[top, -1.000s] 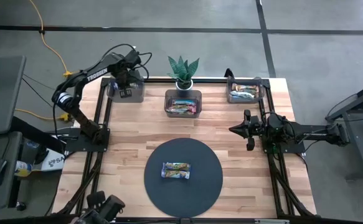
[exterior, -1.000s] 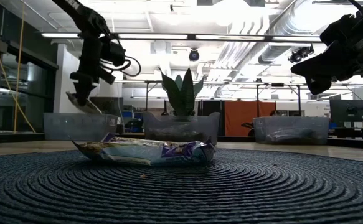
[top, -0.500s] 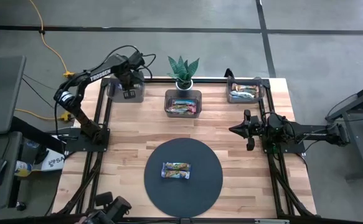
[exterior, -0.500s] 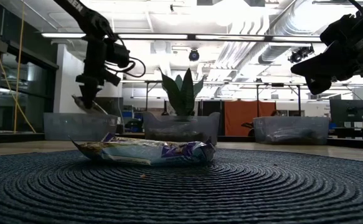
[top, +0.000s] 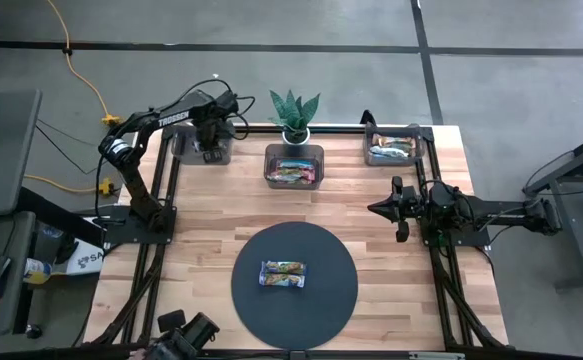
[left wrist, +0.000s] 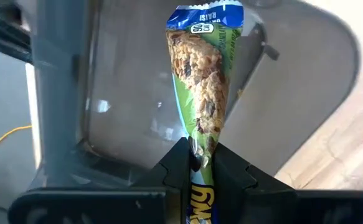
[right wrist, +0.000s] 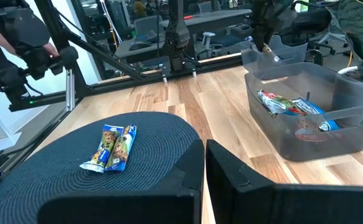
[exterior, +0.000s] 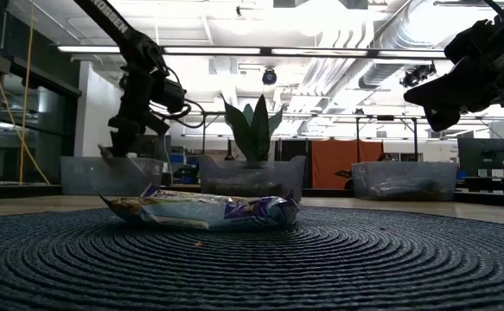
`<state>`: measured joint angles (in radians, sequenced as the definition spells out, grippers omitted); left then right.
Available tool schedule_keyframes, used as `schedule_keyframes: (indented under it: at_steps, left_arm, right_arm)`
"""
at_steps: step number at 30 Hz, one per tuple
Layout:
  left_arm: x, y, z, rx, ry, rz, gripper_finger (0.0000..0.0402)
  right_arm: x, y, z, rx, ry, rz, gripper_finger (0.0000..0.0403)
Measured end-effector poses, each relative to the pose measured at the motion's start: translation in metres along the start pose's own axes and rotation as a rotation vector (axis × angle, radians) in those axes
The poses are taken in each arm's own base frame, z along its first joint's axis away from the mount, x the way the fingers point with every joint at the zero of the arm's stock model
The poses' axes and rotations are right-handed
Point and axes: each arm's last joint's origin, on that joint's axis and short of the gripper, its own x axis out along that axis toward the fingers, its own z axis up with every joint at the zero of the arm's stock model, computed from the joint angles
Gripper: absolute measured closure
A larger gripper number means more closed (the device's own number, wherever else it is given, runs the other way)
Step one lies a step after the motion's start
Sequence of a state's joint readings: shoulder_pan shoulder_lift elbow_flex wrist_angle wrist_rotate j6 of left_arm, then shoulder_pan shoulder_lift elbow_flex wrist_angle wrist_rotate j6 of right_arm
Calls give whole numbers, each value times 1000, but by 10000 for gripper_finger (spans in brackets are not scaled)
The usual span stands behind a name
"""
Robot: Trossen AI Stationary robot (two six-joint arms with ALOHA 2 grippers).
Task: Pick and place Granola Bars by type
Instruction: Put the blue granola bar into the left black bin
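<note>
Left hand [left wrist: 200,163] pinching green granola bar [left wrist: 203,81], now lower over left bin [top: 203,146], right hand [top: 375,209] pressed together, unmoved

left gripper [top: 210,150] lower, its granola bar [left wrist: 203,87] now inside left bin [top: 202,146]
</note>
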<state>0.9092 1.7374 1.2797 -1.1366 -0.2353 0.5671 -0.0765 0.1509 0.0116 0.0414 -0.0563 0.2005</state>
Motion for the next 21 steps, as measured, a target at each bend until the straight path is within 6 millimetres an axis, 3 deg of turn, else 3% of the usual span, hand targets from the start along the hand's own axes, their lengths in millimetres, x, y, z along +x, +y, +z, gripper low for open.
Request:
schedule_keyframes:
  at_steps: [13, 16, 21]
  left_arm:
    - [0, -2, 0, 2, -31, -63, 353]
    - [0, -3, -1, 5, -21, -77, 330]
    - [0, -4, -1, 5, -30, -93, 258]
  right_arm:
    - [0, 0, 0, 0, 0, 0, 402]
    - [0, 0, 0, 0, 0, 0, 402]
    - [0, 0, 0, 0, 0, 0, 402]
